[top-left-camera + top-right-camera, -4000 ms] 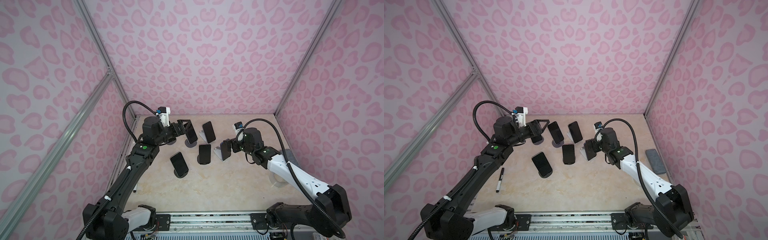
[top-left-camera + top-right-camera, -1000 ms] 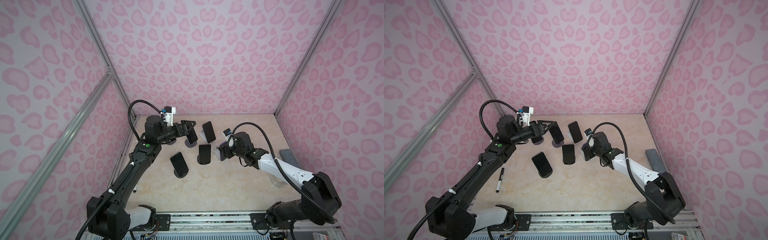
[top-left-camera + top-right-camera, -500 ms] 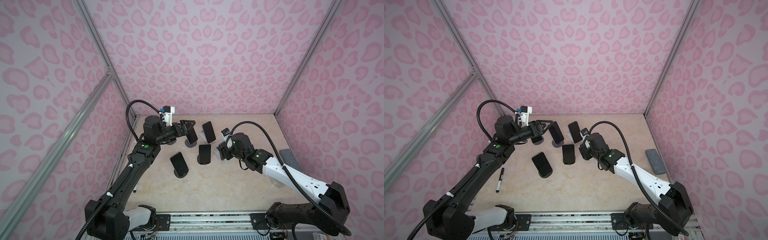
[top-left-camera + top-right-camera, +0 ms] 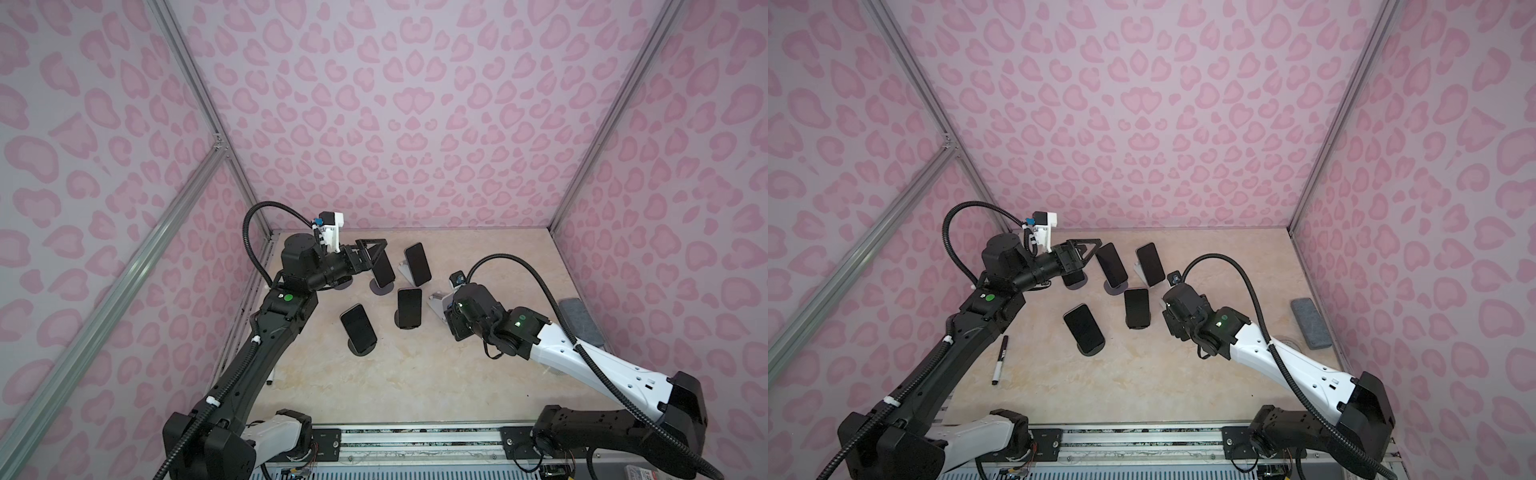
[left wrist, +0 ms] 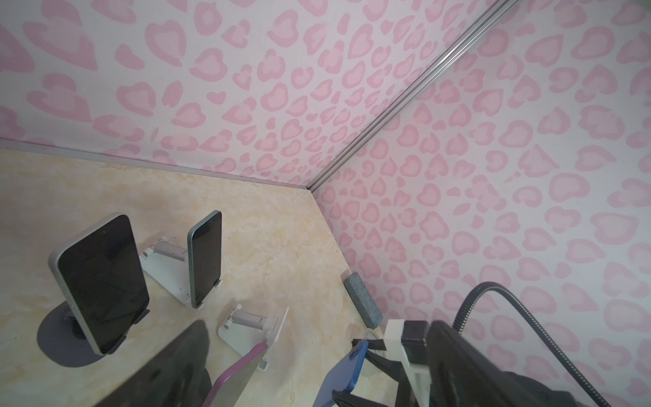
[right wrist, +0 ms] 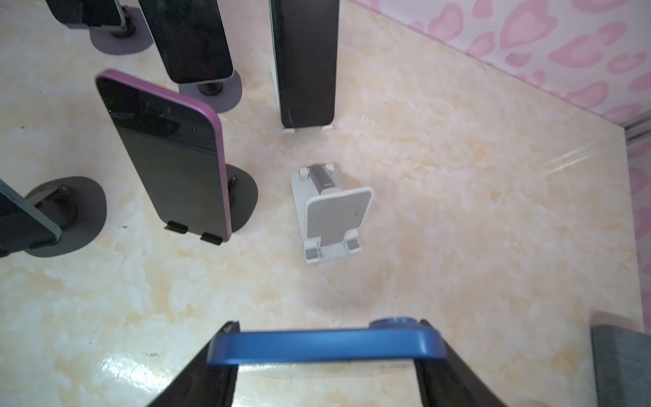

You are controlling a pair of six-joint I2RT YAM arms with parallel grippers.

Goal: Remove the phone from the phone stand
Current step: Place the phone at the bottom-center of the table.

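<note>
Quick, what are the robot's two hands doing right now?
Left gripper: open, holding nothing.
Right gripper: closed on the blue phone.

Blue phone [image 6: 324, 347] farther from white stand [image 6: 333, 215]

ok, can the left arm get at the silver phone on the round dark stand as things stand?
Probably yes. The left arm has its jaws wide open close beside the silver phone, nothing between them. The neighbouring teal phone stands apart, so it shouldn't block a grasp.
</note>
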